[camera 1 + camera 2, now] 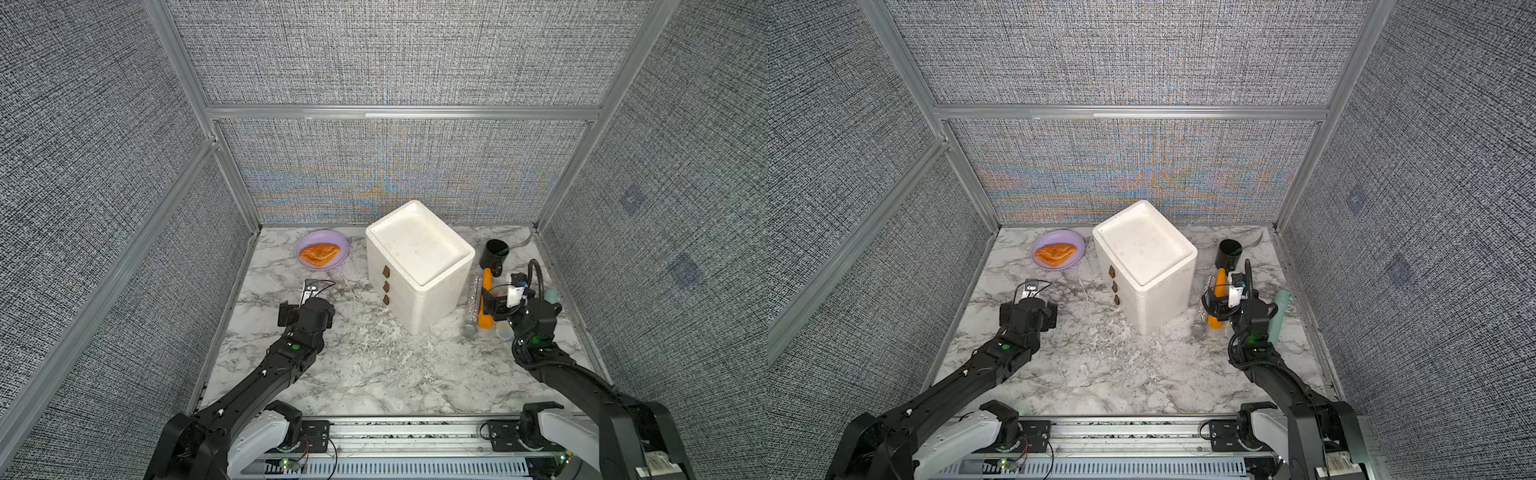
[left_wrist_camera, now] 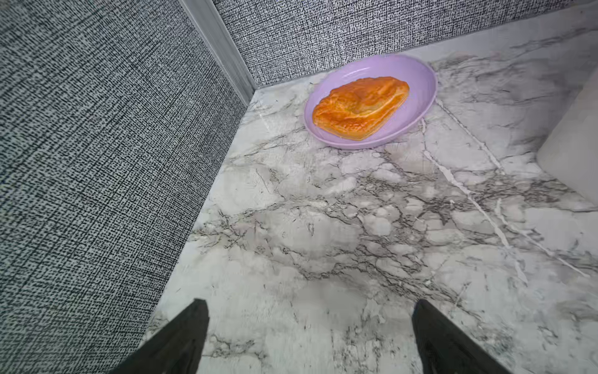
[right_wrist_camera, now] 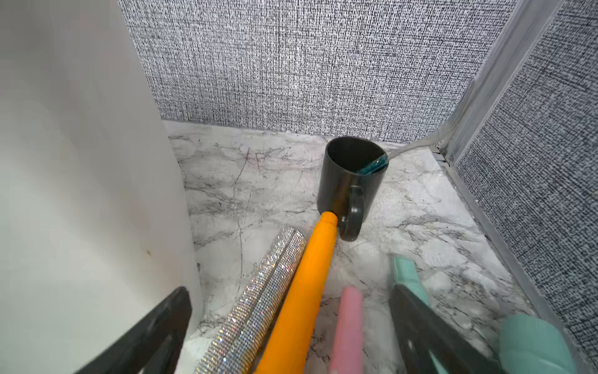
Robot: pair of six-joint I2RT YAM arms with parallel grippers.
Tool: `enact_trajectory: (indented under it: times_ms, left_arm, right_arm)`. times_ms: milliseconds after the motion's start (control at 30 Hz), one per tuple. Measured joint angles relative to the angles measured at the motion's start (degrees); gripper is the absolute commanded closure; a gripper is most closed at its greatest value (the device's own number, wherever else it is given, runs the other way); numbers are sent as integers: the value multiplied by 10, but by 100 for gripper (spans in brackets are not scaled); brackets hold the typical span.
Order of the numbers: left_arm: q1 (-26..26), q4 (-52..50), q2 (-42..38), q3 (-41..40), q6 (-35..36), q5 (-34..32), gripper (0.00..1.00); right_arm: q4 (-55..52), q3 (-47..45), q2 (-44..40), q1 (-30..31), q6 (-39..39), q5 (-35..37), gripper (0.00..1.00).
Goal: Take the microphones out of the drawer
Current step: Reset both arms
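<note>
White three-drawer unit stands centre frame on the marble-patterned worktop, drawers shut, open room at lower centre. Right of it the right gripper, spread wide, frames the rhinestone-covered cylindrical microphone lying beside a smooth orange stick. The left gripper is spread over bare worktop

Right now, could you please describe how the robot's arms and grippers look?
The left arm and right arm are black with white base housings and a green light each. A ribbed black cable loops above the right wrist. The left gripper and right gripper have black fingers.
</note>
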Motion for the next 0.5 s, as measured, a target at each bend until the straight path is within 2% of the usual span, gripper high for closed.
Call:
enact_trajectory:
  times_ms: [233, 500]
  left_arm:
    - [67, 171, 91, -48, 34, 48, 0]
    - [137, 303, 180, -33, 45, 138, 0]
  right_arm:
    - [161, -41, 46, 6, -28, 6, 2]
    - [287, -73, 93, 6, -31, 16, 2]
